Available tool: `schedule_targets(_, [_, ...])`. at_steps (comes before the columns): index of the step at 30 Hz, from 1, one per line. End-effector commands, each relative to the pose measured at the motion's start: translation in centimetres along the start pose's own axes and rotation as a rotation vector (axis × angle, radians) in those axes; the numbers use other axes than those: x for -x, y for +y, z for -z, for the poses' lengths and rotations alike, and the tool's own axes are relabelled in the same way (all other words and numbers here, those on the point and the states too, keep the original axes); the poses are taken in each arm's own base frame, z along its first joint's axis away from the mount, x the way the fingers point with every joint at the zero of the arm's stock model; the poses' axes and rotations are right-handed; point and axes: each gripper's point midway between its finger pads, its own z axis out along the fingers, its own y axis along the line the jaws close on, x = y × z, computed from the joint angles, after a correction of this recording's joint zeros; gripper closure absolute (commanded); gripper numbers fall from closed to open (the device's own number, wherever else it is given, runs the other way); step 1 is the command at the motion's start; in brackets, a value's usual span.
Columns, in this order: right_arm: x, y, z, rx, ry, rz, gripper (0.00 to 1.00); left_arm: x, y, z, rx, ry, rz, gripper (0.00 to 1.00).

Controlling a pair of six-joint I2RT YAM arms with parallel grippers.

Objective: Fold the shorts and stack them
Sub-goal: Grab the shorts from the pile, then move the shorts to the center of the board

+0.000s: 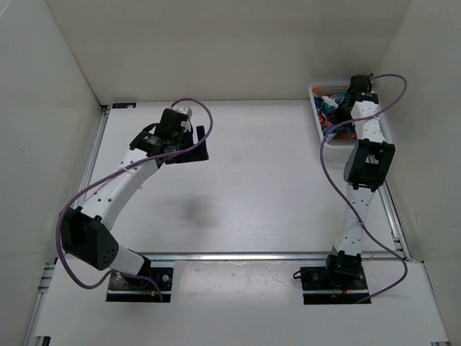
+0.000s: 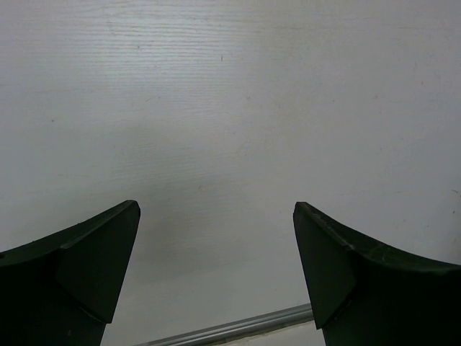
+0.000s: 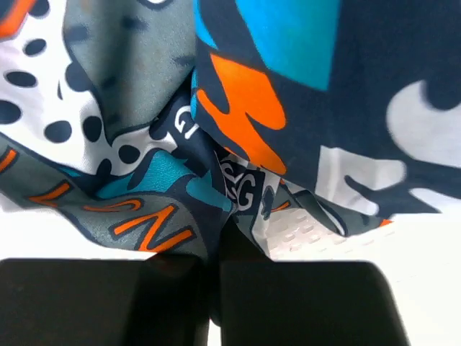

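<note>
The shorts (image 3: 238,108), with a print of orange, turquoise, navy and white patches, lie bunched in the white mesh basket (image 1: 316,91) at the far right corner. My right gripper (image 3: 214,263) reaches down into the basket and is shut on a fold of the shorts; in the top view the gripper (image 1: 340,109) is mostly hidden under its own wrist, with the shorts (image 1: 328,108) showing beside it. My left gripper (image 2: 216,209) hangs open over bare table, far left of the basket, with nothing between its fingers (image 2: 94,259).
The basket's mesh wall (image 3: 295,234) shows just under the fabric. White walls close the table at the back and both sides. A metal rail (image 2: 238,328) runs below the left gripper, and the same rail (image 1: 252,254) lines the near edge.
</note>
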Motion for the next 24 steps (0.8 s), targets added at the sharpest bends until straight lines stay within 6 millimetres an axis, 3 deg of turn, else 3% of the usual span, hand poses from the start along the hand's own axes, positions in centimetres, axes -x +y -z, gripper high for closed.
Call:
schedule_targets(1, [7.0,2.2,8.5,0.069,-0.223,-0.04,1.0,1.1,-0.3,1.1,-0.012,-0.022,-0.009,0.0])
schedule_targets(2, [7.5,2.4,10.2,0.079,-0.247,-0.025,1.0,1.4,-0.4,1.3,-0.016,-0.031,-0.009,0.0])
schedule_targets(3, [9.1,3.7,14.1,0.114,-0.323,-0.012,1.0,1.4,-0.4,1.3,-0.016,-0.031,-0.009,0.0])
schedule_targets(4, [9.8,4.0,16.2,0.13,-0.358,-0.005,1.0,1.6,-0.7,1.5,-0.028,-0.035,-0.008,0.0])
schedule_targets(5, [9.7,5.6,18.5,0.199,-0.367,0.031,1.0,1.6,-0.7,1.5,-0.028,-0.035,-0.008,0.0])
schedule_targets(6, [10.7,6.8,23.2,0.273,-0.428,0.039,1.0,2.0,-0.5,1.3,-0.022,-0.037,-0.002,0.0])
schedule_targets(8, [10.1,9.8,28.4,0.403,-0.462,0.082,1.0,2.4,0.4,1.1,-0.002,-0.034,0.016,0.0])
schedule_targets(10, [9.1,13.5,36.1,0.57,-0.535,0.155,1.0,3.9,1.3,1.3,0.011,-0.053,0.056,0.0])
schedule_targets(11, [8.6,14.5,38.5,0.619,-0.558,0.174,1.0,3.9,1.6,1.2,0.011,-0.038,0.067,0.0])
schedule_targets(12, [7.2,16.3,42.1,0.703,-0.578,0.211,1.0,4.4,1.8,1.4,0.006,-0.047,0.087,0.0])
schedule_targets(15, [4.0,19.5,49.9,0.918,-0.61,0.304,1.0,6.6,4.0,3.2,0.044,-0.097,0.086,0.0])
schedule_targets(17, [2.4,20.2,54.1,1.02,-0.632,0.336,1.0,8.8,5.2,6.2,0.066,-0.183,0.09,0.0])
schedule_targets(20, [-0.6,20.9,58.7,1.154,-0.628,0.378,1.0,10.9,7.1,8.9,0.073,-0.259,0.133,0.0])
schedule_targets(21, [-1.9,21.4,58.1,1.172,-0.576,0.383,1.0,11.1,7.2,9.6,0.059,-0.272,0.141,0.0])
schedule_targets(24, [-4.9,21.0,59.7,1.237,-0.523,0.424,1.0,11.7,8.5,11.3,0.055,-0.309,0.187,0.0])
